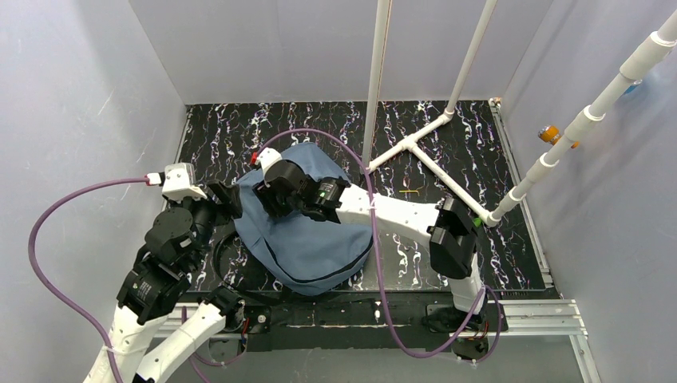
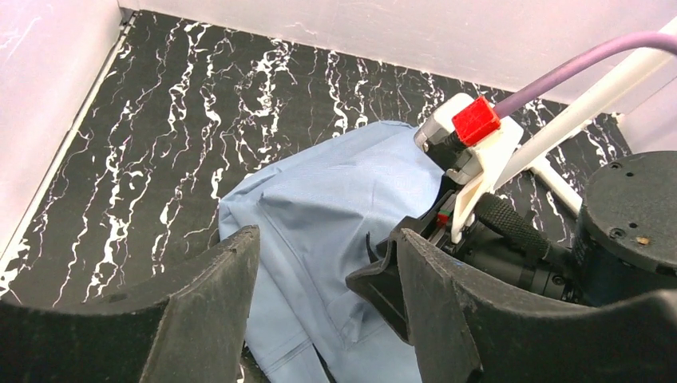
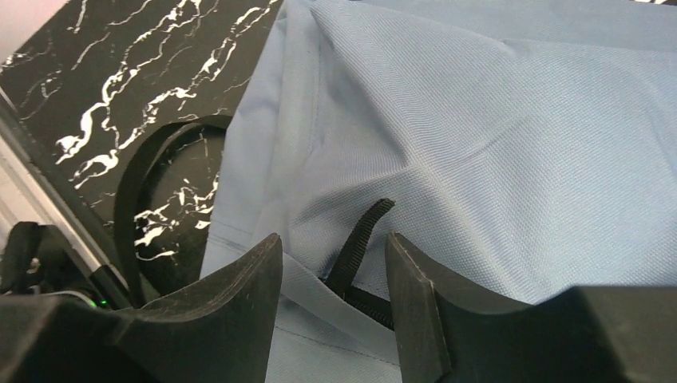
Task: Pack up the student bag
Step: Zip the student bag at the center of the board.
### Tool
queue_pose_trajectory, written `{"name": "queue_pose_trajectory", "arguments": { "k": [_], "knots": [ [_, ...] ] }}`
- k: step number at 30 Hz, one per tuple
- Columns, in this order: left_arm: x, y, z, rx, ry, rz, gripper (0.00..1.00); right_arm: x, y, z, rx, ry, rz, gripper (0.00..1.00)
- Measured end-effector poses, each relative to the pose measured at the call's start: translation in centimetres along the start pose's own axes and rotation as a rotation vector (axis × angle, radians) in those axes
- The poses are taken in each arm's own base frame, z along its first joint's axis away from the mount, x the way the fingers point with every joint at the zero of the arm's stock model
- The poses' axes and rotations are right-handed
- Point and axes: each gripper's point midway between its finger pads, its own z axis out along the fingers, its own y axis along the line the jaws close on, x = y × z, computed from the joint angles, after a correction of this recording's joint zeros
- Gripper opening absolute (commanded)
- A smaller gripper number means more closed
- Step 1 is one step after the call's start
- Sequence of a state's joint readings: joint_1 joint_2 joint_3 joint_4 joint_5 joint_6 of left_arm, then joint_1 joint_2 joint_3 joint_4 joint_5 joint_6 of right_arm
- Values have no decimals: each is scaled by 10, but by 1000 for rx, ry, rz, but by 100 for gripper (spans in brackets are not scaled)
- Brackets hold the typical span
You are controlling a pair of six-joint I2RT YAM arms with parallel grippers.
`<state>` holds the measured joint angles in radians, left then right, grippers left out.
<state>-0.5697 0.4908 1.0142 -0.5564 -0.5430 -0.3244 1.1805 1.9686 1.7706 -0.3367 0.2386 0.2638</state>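
Note:
The slate-blue student bag (image 1: 319, 239) lies flat at the front left of the black marbled table. My left gripper (image 1: 233, 199) is open at the bag's left edge; in the left wrist view its fingers (image 2: 207, 295) stand wide apart over the bag's fabric (image 2: 319, 215). My right gripper (image 1: 267, 195) reaches across the bag's upper left. In the right wrist view it (image 3: 335, 275) is open, its fingers on either side of a dark zipper pull tab (image 3: 361, 235) on the bag (image 3: 479, 120), not clamped on it. One right finger (image 2: 387, 275) shows in the left wrist view.
A white pipe frame (image 1: 423, 152) stands on the table behind and right of the bag. A dark strap loop (image 3: 132, 187) lies on the table at the bag's left. Purple cables (image 1: 48, 223) trail from both wrists. Pale walls close in the table; a metal rail (image 1: 527, 311) runs along the near edge.

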Motion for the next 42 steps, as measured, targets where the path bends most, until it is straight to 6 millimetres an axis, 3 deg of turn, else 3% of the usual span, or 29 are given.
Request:
{"name": "queue_pose_trajectory", "arguments": {
  "k": [2,15,17,23,26,33,37,42],
  "knots": [
    [4,0,1,-3,9,4,63,2,-2,0,21,1,-12,54],
    [32,2,7,-18,77,-5,63,12,-11,11,148,-7,-135,13],
    [38,3,8,-22,95,-5,63,10,-10,11,142,-14,-134,2],
    [58,2,10,-20,143,-17,63,8,-6,12,107,-19,-91,1],
    [77,1,13,-17,192,-24,63,6,-6,11,81,-30,-38,1],
    [122,-7,24,-16,332,-43,63,-4,-18,-15,-9,-91,119,1],
    [145,-18,30,13,402,-48,73,-14,-26,-22,-40,-112,187,1],
    [172,-33,42,37,511,-45,72,-12,-26,-21,-64,-107,219,1]
  ]
}}
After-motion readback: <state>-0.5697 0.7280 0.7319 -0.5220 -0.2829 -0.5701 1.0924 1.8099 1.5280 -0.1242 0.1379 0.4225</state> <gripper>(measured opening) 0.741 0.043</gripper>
